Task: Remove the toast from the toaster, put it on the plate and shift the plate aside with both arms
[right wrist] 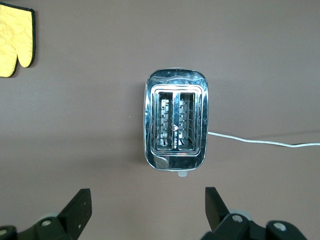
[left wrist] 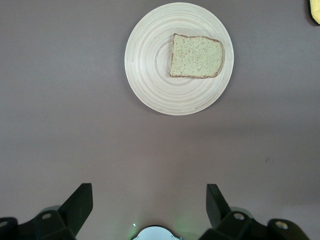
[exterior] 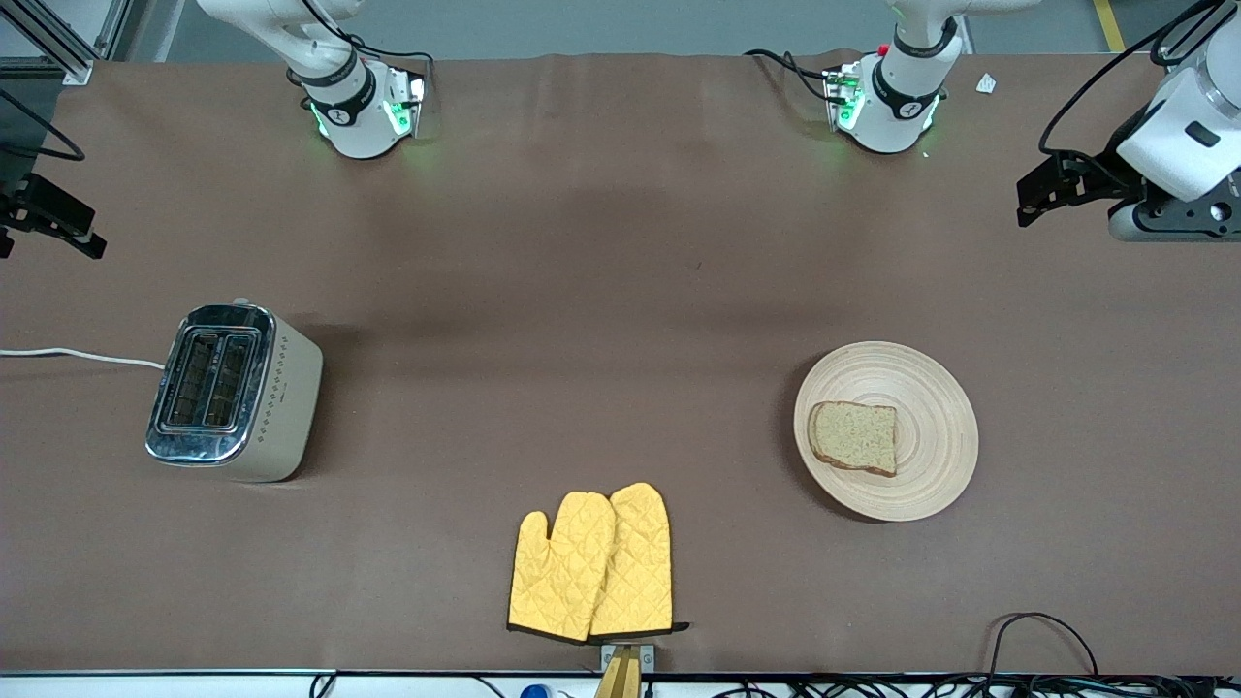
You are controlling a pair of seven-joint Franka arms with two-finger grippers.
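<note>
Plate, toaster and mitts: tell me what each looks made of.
Plate: looks like light wood or bamboo, matte, with concentric ring grooves. Toaster: mirror-polished metal top that reflects light; the cream sides could be painted metal or plastic. Oven mitts: yellow quilted fabric with diamond stitching and dark edging.

Even overhead light, all three views sharp.
Soft shadows hug the plate and toaster; its chrome top glares beneath the right gripper.
</note>
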